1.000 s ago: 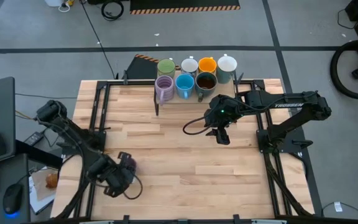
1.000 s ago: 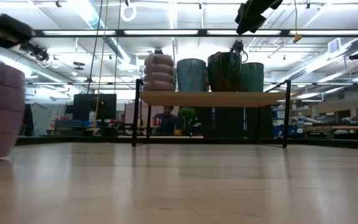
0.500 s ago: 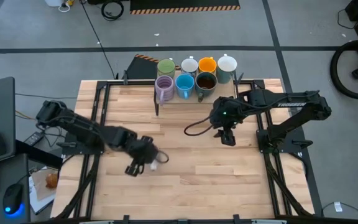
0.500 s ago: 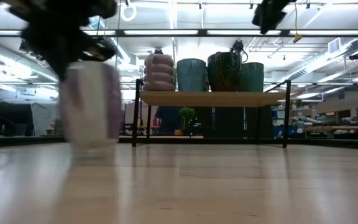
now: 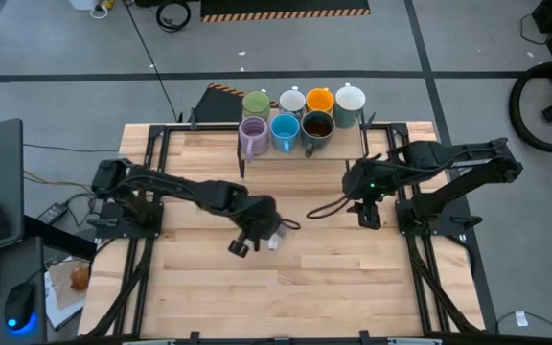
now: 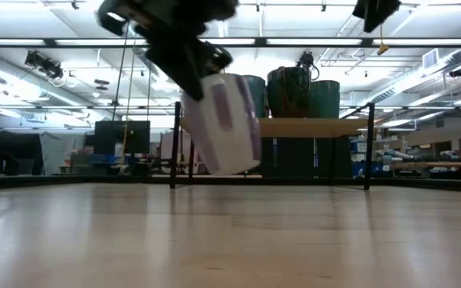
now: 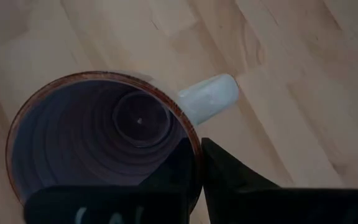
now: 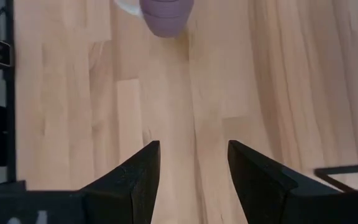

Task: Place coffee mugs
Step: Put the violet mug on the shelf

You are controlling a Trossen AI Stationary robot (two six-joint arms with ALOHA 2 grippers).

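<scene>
A light purple and white mug (image 6: 222, 124) hangs tilted above the middle of the table, with my left gripper (image 5: 263, 231) shut on it; its inside is dark purple (image 7: 98, 137). Seven more mugs stand on the raised shelf (image 5: 348, 144) at the far edge: a purple mug (image 5: 253, 137), a blue mug (image 5: 284, 131), a dark brown mug (image 5: 316, 126), a green mug (image 5: 256, 103), a white mug (image 5: 292, 101), an orange mug (image 5: 319, 99) and a teal-green mug with a white inside (image 5: 350, 100). My right gripper (image 8: 194, 165) stands open above the table's right part (image 5: 368, 217), holding nothing. My left gripper pinches the mug's rim (image 7: 196, 149) just beside the handle (image 7: 211, 99), one finger (image 7: 169, 177) inside the mug and the other (image 7: 235, 183) outside. The fingers come slanting down from above. The mug hangs tilted below them, clear of the table.
The shelf stands on thin black legs (image 6: 172, 148) at the far edge, with bare tabletop (image 5: 333, 278) in front of it. Black frame rails (image 5: 151, 172) run along the table's left and right sides. The held mug also shows in the right wrist view (image 8: 166, 12).
My left gripper has carried the mug from the table's near left corner toward the middle, rightward and a little toward the far edge, and has rolled; the mug, clear of the table, now hangs tilted. My right gripper has drawn back toward the right edge, staying open.
</scene>
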